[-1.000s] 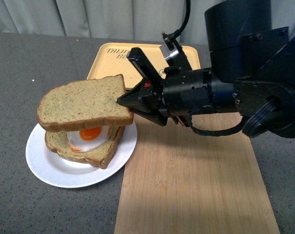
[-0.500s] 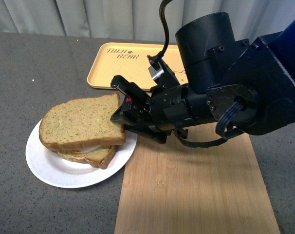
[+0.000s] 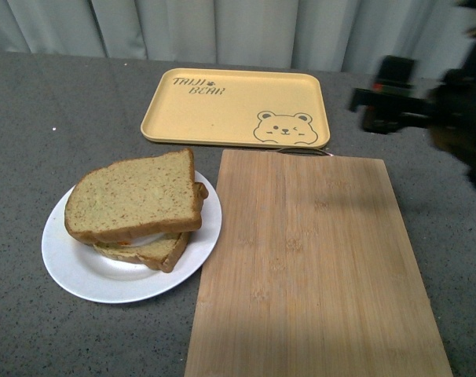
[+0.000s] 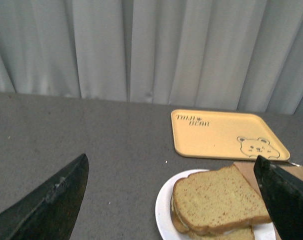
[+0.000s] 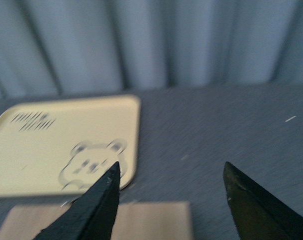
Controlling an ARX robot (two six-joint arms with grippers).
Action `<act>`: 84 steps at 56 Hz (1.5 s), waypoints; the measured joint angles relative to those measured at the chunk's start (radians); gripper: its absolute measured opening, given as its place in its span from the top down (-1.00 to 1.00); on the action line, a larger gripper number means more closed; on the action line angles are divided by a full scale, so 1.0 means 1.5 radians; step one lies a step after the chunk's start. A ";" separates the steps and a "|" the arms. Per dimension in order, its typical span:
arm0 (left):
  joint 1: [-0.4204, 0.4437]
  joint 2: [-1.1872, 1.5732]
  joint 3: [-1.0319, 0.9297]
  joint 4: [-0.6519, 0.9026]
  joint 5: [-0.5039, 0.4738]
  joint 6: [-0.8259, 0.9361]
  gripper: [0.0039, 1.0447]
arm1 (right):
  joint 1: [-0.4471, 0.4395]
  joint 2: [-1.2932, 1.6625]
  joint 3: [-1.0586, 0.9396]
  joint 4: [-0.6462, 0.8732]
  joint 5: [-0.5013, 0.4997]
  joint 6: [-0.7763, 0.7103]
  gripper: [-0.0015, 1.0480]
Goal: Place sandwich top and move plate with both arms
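Observation:
The sandwich top point(image 3: 134, 196), a tan speckled slice, lies flat on a lower slice point(image 3: 155, 253) on the round white plate point(image 3: 81, 271) at the left of the table. Nothing touches it. My right gripper point(image 3: 383, 104) is blurred at the far right, well away from the sandwich. In the right wrist view it point(image 5: 171, 165) stands open and empty above the far end of the cutting board. My left gripper point(image 4: 171, 159) is open and empty; between its spread fingers the left wrist view shows the sandwich top point(image 4: 216, 197) and plate point(image 4: 162, 212). It is absent from the front view.
A bamboo cutting board point(image 3: 316, 267) lies right of the plate, its left edge touching the plate's rim. A yellow bear-print tray point(image 3: 222, 106) sits behind both, also seen from the wrists as the tray point(image 4: 226, 135) point(image 5: 51, 145). White curtains close off the back.
The right gripper lowered the top slice onto the egg slice, let it go and drew back to the far right. The egg is now covered.

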 joint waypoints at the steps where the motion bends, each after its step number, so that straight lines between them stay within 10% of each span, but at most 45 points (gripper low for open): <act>1: 0.000 0.000 0.000 0.000 0.000 0.000 -0.88 | -0.007 -0.013 -0.019 0.034 0.003 -0.017 -0.05; 19: 0.000 0.000 0.000 0.000 0.001 0.000 -0.88 | -0.075 -0.218 -0.201 0.069 -0.061 -0.096 0.99; 84: 0.000 0.000 0.000 0.000 0.001 0.000 -0.88 | -0.194 -0.911 -0.358 -0.452 -0.177 -0.097 0.98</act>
